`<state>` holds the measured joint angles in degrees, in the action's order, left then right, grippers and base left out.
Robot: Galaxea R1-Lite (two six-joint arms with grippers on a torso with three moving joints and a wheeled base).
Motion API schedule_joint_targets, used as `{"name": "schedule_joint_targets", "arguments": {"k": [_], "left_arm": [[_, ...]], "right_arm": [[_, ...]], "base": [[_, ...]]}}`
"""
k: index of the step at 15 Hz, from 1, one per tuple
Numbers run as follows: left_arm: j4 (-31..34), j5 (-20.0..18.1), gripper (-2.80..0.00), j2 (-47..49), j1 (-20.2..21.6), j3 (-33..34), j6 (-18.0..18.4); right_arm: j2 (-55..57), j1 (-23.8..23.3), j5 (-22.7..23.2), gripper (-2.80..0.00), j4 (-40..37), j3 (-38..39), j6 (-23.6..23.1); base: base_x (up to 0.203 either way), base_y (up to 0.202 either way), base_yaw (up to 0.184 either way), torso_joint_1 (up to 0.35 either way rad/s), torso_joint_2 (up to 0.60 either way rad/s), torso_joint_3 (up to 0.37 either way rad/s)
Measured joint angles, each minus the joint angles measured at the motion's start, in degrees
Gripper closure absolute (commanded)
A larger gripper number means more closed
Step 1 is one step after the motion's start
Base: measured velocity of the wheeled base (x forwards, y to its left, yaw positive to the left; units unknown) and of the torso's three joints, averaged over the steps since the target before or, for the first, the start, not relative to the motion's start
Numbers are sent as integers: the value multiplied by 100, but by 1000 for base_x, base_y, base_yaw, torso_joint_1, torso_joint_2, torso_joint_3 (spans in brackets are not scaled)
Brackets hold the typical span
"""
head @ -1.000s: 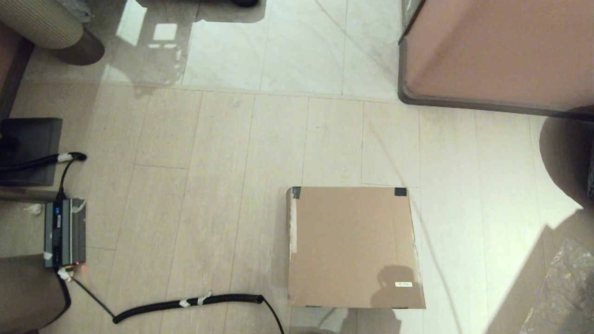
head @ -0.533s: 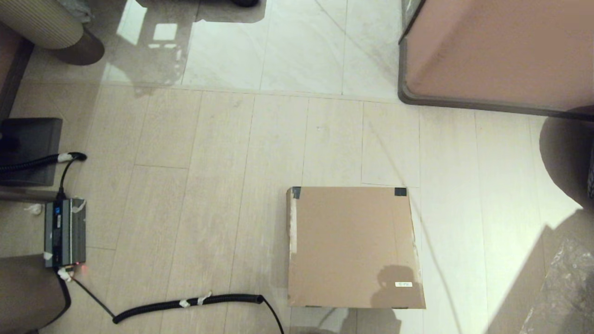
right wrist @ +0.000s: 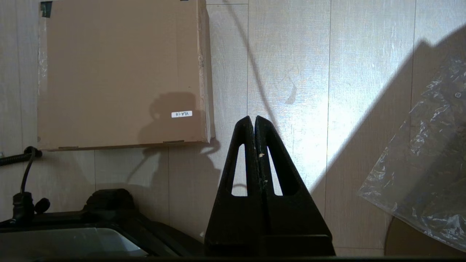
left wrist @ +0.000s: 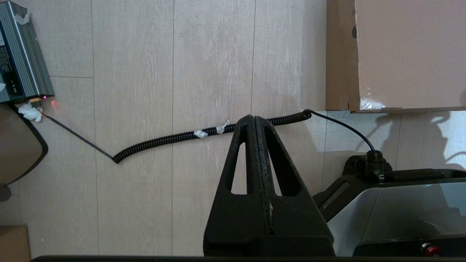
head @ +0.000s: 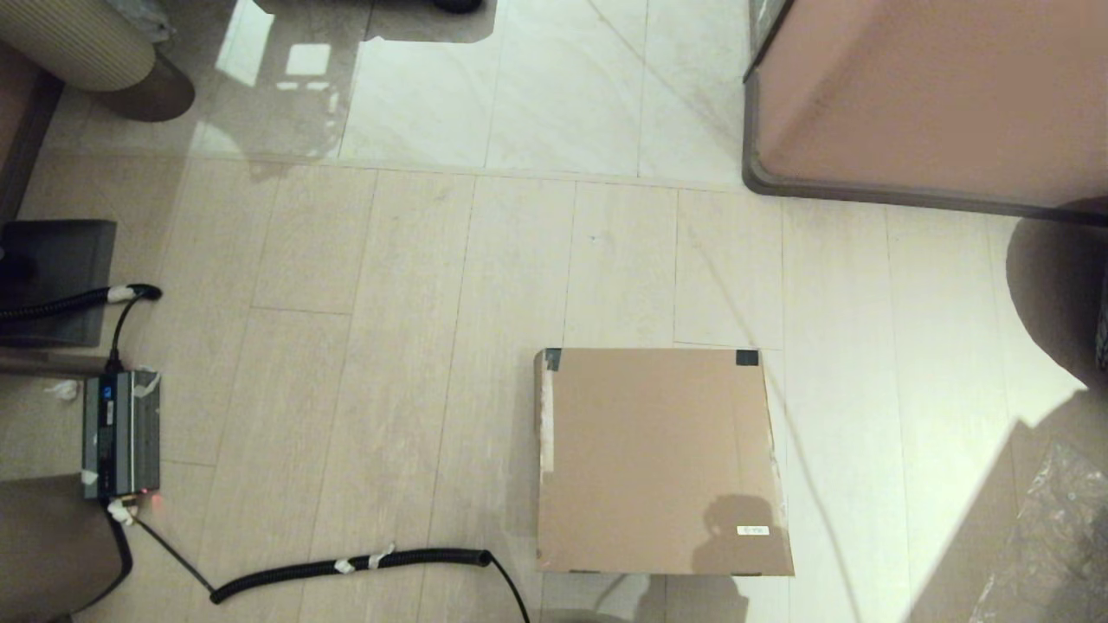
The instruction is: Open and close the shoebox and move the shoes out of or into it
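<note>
The shoebox (head: 662, 459) lies on the wooden floor a little right of centre, its lid flat and closed, with dark tape at its two far corners and a small white label near its front right. The shoes are out of view. Neither arm shows in the head view. In the left wrist view my left gripper (left wrist: 253, 117) is shut and empty above the floor, with a corner of the shoebox (left wrist: 407, 51) off to one side. My right gripper (right wrist: 253, 118) is also shut with nothing in it, hanging over bare floor beside the shoebox (right wrist: 120, 72).
A coiled black cable (head: 346, 567) runs across the floor from a grey power unit (head: 119, 446) at the left. A large pinkish-brown furniture block (head: 935, 95) stands at the far right. Crinkled clear plastic (head: 1056, 536) lies at the near right. The robot's base (left wrist: 400, 214) is close below.
</note>
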<state>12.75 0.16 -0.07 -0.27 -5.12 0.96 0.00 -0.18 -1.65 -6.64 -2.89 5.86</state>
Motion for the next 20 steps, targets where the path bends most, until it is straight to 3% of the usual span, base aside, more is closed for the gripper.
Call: {"name": "schedule_joint_targets", "arguments": {"k": [20], "left_arm": [[1,0,0,0,0,2,0]], "right_arm": [[0,0,-2,0,1,0,0]], "base": [[0,0,0,0,0,0]]}}
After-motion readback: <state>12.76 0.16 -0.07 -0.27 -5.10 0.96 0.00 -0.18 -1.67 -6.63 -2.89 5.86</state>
